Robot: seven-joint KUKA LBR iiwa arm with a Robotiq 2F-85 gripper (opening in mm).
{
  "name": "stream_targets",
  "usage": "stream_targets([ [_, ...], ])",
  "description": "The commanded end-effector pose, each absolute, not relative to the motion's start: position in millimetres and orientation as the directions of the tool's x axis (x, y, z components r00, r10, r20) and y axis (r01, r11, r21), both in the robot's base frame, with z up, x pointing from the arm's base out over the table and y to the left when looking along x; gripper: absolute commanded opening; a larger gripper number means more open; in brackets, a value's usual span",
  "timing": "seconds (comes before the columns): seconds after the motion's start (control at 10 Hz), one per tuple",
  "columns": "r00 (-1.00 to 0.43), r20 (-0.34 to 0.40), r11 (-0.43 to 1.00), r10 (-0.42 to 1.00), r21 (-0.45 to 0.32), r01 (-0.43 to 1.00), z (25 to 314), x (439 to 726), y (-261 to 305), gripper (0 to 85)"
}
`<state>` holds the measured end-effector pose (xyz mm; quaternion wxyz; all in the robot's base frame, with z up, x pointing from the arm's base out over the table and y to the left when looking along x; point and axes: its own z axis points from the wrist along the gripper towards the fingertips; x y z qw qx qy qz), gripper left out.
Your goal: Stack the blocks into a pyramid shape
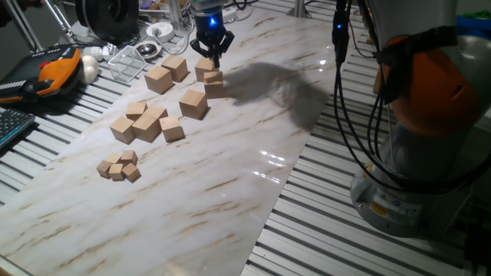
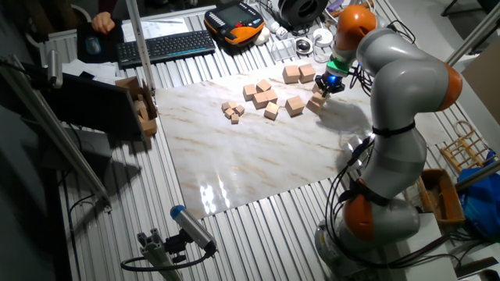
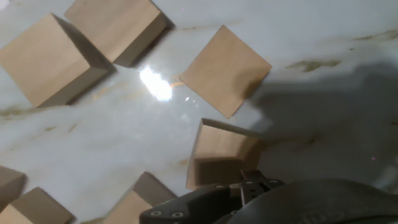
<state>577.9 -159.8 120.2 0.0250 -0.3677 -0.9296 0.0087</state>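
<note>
The black two-finger gripper (image 1: pixel 212 55) is seen low over the far end of the white marbled bench (image 1: pixel 230 184), and its fingers (image 1: pixel 205 47) are closed with nothing held between them.

Directly below the fingers 2 large plain light-tan wooden cubes are found: one (image 1: pixel 205 69) just under the fingertips and one (image 1: pixel 214 80) just in front of it, touching or nearly touching it. In the hand view, one cube (image 3: pixel 225 70) is seen lying flat ahead of the fingers and another (image 3: pixel 219 160) close against them, partly shadowed.

To the side of the fingers, a pair of large cubes (image 1: pixel 166 74) is set together, and a further large cube (image 1: pixel 193 103) stands alone, nearer the camera than the fingers.

Farther from the fingers, a cluster of medium-sized wooden cubes (image 1: pixel 146 123) is gathered, and beyond it, well apart from the fingers, a small heap of tiny wooden cubes (image 1: pixel 119 166) is seen.

No cube is seen resting on top of another.

In the other fixed view the gripper (image 2: pixel 329 84) is seen at the edge of the cube group.
</note>
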Motion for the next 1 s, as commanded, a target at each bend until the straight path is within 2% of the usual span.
stream_targets([
  [0.0,-0.728,0.026,0.728,0.685,-0.054,0.684,120.4,578.1,-159.7,0.0],
  [0.6,-0.752,0.018,0.752,0.659,-0.032,0.658,120.4,578.1,-159.7,0.0],
  [0.8,-0.74,0.054,0.742,0.67,-0.013,0.67,120.2,576.5,-158.2,0.0],
  [0.9,-0.739,0.043,0.741,0.672,-0.023,0.672,118.3,574.7,-154.2,0.0],
])
